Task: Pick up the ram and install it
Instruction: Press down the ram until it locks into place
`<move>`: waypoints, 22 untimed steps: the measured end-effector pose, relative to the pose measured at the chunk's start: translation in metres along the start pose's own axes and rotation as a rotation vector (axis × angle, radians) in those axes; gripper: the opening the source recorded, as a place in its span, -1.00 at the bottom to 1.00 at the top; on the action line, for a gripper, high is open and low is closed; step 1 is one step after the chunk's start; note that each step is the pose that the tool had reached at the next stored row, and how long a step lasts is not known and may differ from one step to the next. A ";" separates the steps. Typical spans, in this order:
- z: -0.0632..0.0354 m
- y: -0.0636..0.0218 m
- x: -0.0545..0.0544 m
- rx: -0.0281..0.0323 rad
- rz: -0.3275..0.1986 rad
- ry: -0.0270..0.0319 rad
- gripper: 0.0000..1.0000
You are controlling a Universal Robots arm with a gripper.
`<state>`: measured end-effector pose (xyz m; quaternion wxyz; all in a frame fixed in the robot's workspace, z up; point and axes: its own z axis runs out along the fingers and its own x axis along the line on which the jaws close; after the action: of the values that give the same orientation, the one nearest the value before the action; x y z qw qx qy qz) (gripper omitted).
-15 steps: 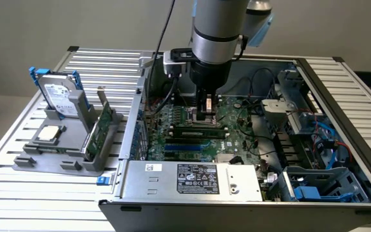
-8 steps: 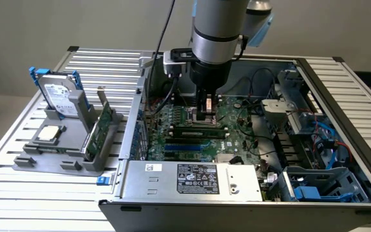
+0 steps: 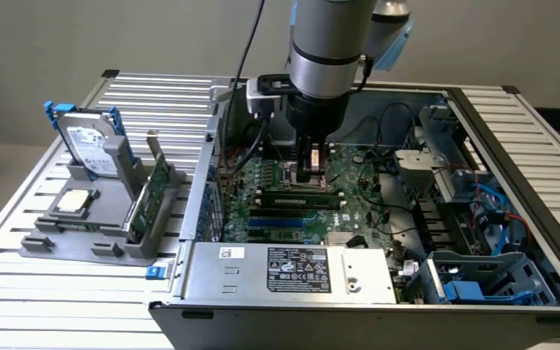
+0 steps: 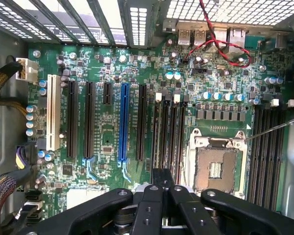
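1. I see a green motherboard [image 4: 112, 73] dotted with blue-and-silver capacitors.
2. A blue slot [image 4: 123, 122] and a white slot [image 4: 52, 112] stand out among black ones.
3. A looping wire [image 4: 220, 44] is red.
4. The gripper [image 4: 161, 178] is black.
5. The table [image 3: 66, 306] is silver, striped with dark gaps.

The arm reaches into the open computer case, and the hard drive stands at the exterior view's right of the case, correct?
Wrong side: the hard drive stands at the exterior view's left of the computer case, on the gray stand, as that view shows. The arm does reach into the open case.
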<state>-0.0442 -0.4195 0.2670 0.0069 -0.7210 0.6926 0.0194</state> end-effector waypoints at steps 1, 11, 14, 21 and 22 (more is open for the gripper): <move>0.0016 0.0000 0.000 0.0001 0.000 -0.0011 -0.79; 0.0191 0.0012 0.001 -0.0001 0.006 -0.0032 -0.79; 0.0228 0.0017 0.001 -0.0018 0.010 -0.0032 -0.79; 0.0271 0.0018 0.001 -0.0187 0.021 -0.0062 -0.79; 0.0281 0.0018 0.001 -0.0188 0.022 -0.0074 -0.79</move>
<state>-0.0465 -0.4195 0.2390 0.0025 -0.7133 0.7003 0.0287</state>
